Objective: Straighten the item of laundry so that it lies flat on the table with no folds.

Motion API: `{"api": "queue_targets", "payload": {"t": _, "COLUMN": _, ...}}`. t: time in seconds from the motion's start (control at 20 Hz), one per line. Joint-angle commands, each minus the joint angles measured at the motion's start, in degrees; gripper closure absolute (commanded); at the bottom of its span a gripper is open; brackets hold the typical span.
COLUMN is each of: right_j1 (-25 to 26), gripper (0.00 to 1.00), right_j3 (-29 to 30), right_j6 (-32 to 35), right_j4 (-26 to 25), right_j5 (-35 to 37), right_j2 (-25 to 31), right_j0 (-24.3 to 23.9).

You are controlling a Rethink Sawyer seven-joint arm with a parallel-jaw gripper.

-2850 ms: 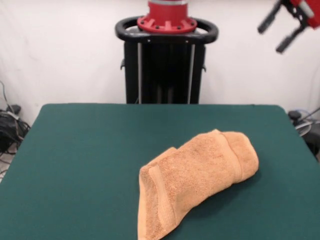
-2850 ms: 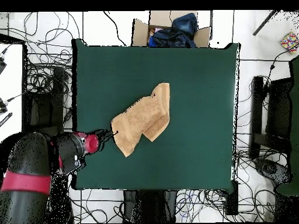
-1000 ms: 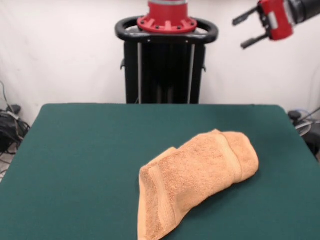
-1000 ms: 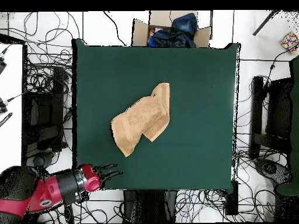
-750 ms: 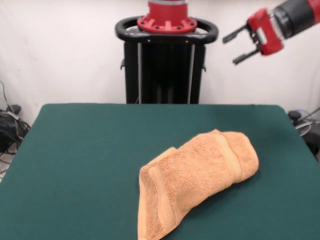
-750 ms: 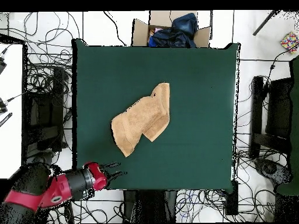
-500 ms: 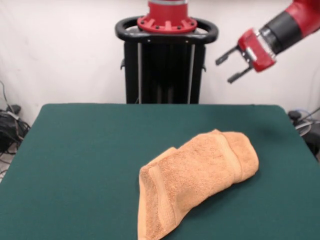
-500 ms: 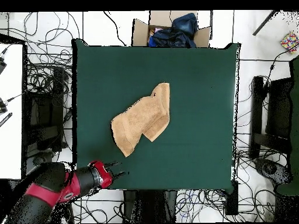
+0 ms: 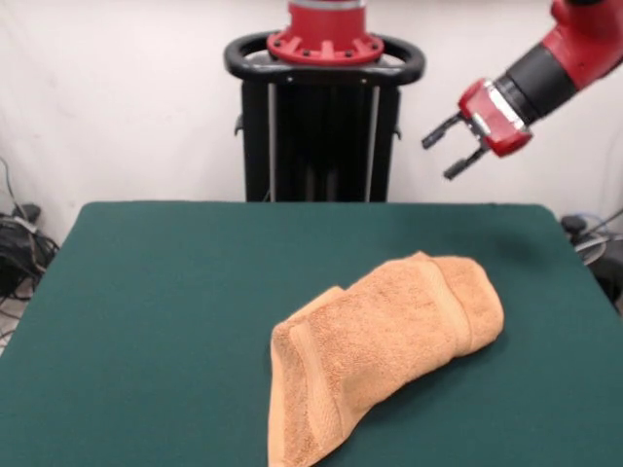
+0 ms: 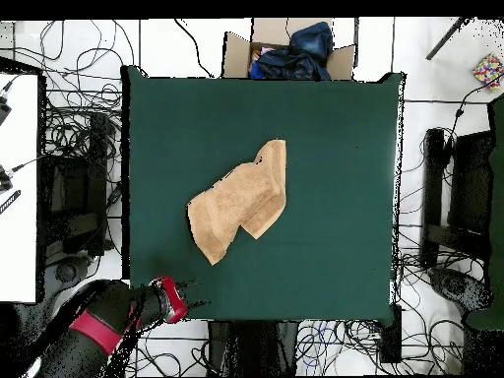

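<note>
The item of laundry [image 9: 380, 342] is an orange-tan towel, folded over on itself into a long bundle, lying on the dark green table [image 9: 165, 311]. From overhead the towel [image 10: 239, 202] sits near the table's [image 10: 325, 138] middle, slanting. My gripper [image 9: 446, 149] hangs open and empty in the air above the table's far right part, well clear of the towel. In the overhead view the gripper [image 10: 193, 289] is over the table's lower left corner.
A cardboard box with dark blue cloth [image 10: 291, 51] stands past the table's top edge in the overhead view. Cables [image 10: 69, 118] cover the floor around the table. The black pedestal [image 9: 323, 126] rises behind the far edge.
The arm has swung from high at the right down and toward the table's far right corner. The gripper stayed open. The towel has not moved.
</note>
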Motion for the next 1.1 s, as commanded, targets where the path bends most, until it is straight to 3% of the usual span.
{"api": "queue_targets", "payload": {"t": 0.05, "right_j1": -2.61, "gripper": 0.0, "right_j3": 1.2, "right_j6": 13.13, "right_j4": 8.57, "right_j5": 2.83, "right_j2": 8.22, "right_j0": -0.37}}
{"api": "queue_targets", "payload": {"t": 0.25, "right_j1": -1.47, "gripper": 0.0, "right_j3": -3.79, "right_j6": 13.8, "right_j4": 9.17, "right_j5": 10.13, "right_j2": 3.87, "right_j0": 3.18}}
{"api": "queue_targets", "payload": {"t": 0.4, "right_j1": 4.45, "gripper": 0.0, "right_j3": -11.14, "right_j6": 15.86, "right_j4": 4.65, "right_j5": 22.78, "right_j2": -8.17, "right_j0": 10.71}}
{"api": "queue_targets", "payload": {"t": 0.65, "right_j1": 1.29, "gripper": 0.0, "right_j3": -8.39, "right_j6": 12.03, "right_j4": -0.42, "right_j5": 25.36, "right_j2": -16.01, "right_j0": 18.41}}
{"api": "queue_targets", "payload": {"t": 0.85, "right_j1": 3.42, "gripper": 0.0, "right_j3": -8.05, "right_j6": 12.44, "right_j4": -6.66, "right_j5": 20.69, "right_j2": -21.0, "right_j0": 25.37}}
{"api": "queue_targets", "payload": {"t": 1.1, "right_j1": 5.07, "gripper": 0.0, "right_j3": -5.97, "right_j6": 15.96, "right_j4": -3.49, "right_j5": 18.68, "right_j2": -16.08, "right_j0": 29.17}}
